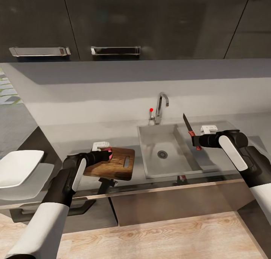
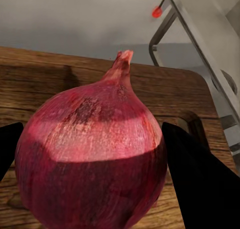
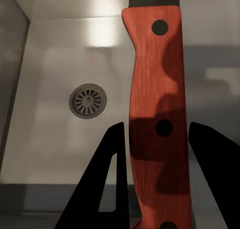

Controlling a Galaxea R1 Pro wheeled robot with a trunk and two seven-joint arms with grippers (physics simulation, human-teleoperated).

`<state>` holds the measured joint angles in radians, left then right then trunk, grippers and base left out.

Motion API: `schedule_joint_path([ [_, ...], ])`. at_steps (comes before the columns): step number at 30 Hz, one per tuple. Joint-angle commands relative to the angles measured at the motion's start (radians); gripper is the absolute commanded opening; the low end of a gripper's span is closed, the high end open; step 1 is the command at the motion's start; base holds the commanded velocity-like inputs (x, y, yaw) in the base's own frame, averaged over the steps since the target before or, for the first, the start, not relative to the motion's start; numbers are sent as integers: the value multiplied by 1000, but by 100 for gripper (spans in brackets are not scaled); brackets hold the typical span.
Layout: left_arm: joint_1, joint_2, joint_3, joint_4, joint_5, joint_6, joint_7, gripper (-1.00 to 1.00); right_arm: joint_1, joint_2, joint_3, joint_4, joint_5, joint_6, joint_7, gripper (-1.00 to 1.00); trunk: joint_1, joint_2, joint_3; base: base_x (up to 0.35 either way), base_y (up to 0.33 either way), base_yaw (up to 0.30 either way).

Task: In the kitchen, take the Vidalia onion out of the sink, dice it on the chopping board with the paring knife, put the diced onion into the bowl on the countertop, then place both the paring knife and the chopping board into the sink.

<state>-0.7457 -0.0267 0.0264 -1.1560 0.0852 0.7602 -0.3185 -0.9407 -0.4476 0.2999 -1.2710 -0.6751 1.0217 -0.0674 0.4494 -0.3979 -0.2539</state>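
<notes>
Left tool grips the red onion on the chopping board; right tool clamps the paring knife above the sink; dicing seems next, needing the blade carried over to the board.

Dark glossy wall cabinets with chrome handles hang above a pale backsplash; light wood-plank floor below.
</notes>
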Motion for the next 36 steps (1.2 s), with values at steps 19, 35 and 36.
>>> schedule_joint_path([
  [19,-5,2,3,45,7,-6,-1,-100,-1,-1,2,-1,-8,3,-6,-100,1,-2,-2,0,0,0],
  [35,-5,1,3,45,7,-9,-1,100,-1,-1,2,-1,-8,3,-6,-100,1,-2,-2,0,0,0],
  [36,-5,1,3,45,7,-9,-1,100,-1,-1,2,-1,-8,3,-6,-100,1,-2,-2,0,0,0],
])
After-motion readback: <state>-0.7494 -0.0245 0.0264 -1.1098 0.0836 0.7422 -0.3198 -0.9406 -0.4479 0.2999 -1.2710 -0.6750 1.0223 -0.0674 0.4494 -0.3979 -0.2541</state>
